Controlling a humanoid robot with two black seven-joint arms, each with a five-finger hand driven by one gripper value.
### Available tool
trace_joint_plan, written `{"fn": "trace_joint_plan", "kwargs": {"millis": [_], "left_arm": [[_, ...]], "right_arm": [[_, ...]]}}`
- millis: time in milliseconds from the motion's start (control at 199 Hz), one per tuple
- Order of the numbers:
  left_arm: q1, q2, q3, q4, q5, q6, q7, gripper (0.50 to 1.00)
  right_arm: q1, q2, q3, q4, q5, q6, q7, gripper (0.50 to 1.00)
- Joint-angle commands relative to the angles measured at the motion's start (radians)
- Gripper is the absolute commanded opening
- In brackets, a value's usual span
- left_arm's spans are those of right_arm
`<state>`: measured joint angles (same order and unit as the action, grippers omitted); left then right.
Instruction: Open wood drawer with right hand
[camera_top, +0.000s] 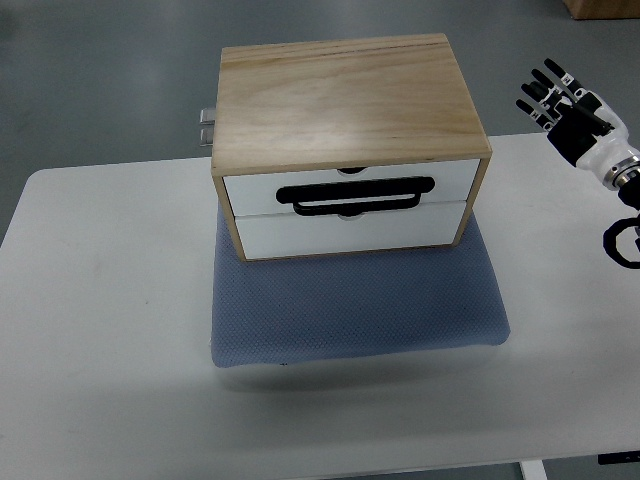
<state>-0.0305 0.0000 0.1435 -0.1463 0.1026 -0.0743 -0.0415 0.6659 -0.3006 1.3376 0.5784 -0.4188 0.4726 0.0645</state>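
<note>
Sitting square on a blue-grey padded mat with a fine dotted weave, the wood drawer box has a pale, grained plywood top and two flat white drawer fronts, both flush and closed. A black looped handle with rounded ends lies across the seam between them. The mat rests on a smooth white table. Well to the right, the right hand hovers, its black-jointed fingers spread apart and holding nothing
</note>
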Motion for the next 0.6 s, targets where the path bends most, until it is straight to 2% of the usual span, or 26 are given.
{"fn": "trace_joint_plan", "kwargs": {"millis": [0,594], "left_arm": [[0.0,0.0,0.001,-0.001,0.0,0.001,-0.001,1.0],[0.001,0.0,0.001,0.007,-0.001,0.001,-0.008,1.0]], "right_arm": [[0.0,0.0,0.0,0.0,0.0,0.0,0.0,0.932],[0.001,-0.002,0.003,0.0,0.003,0.001,-0.003,0.932]]}}
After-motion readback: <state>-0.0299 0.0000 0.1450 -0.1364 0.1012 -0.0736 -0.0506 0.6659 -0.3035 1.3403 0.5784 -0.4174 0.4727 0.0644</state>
